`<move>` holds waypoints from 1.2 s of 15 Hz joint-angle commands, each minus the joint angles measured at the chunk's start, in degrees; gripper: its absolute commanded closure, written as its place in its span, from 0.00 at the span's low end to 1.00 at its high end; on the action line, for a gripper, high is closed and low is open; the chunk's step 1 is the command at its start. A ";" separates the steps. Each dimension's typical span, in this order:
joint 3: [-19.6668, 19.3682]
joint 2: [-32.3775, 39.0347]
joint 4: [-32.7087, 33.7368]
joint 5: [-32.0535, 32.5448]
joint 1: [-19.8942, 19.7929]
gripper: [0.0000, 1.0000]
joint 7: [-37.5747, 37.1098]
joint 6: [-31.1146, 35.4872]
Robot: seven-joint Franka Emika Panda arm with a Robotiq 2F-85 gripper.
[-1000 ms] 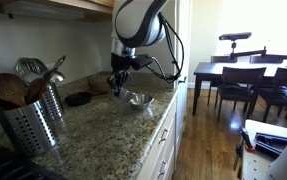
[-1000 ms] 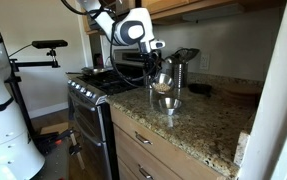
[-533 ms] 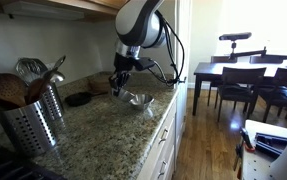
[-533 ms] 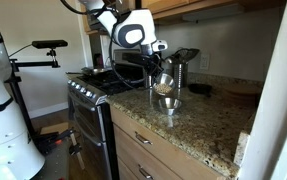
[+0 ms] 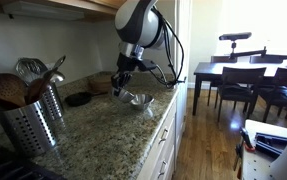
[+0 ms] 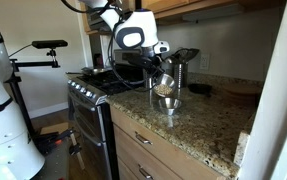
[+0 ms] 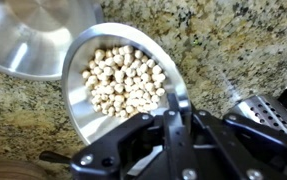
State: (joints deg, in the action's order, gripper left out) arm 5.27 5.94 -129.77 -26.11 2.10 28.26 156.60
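A home kitchen is shown. A speckled granite countertop (image 5: pixel 103 135) is set over light wood drawers (image 5: pixel 163 145), and wooden wall cabinets (image 6: pixel 198 6) are hung above it. A stove (image 6: pixel 88 92) is fitted at the end of the counter in an exterior view. Wooden spoons (image 5: pixel 8 88) are kept in a perforated steel utensil holder (image 5: pixel 33 125). Chickpeas (image 7: pixel 123 80) are heaped in a metal cup (image 7: pixel 79 118) beside a steel bowl (image 7: pixel 28 40). A dining table (image 5: pixel 233 70) with chairs (image 5: pixel 241 90) is seen beyond, on a wooden floor (image 5: pixel 208 150)
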 commanded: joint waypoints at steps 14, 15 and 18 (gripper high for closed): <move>0.12 -9.03 -6.78 -29.87 -1.19 0.93 28.75 2.03; 0.06 -9.51 -7.25 -31.59 -1.14 0.93 30.23 1.98; -0.09 -10.81 -8.69 -35.92 -1.06 0.93 33.92 1.95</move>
State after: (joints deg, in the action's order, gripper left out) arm 5.22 -0.90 -134.95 -57.43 0.95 57.79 157.18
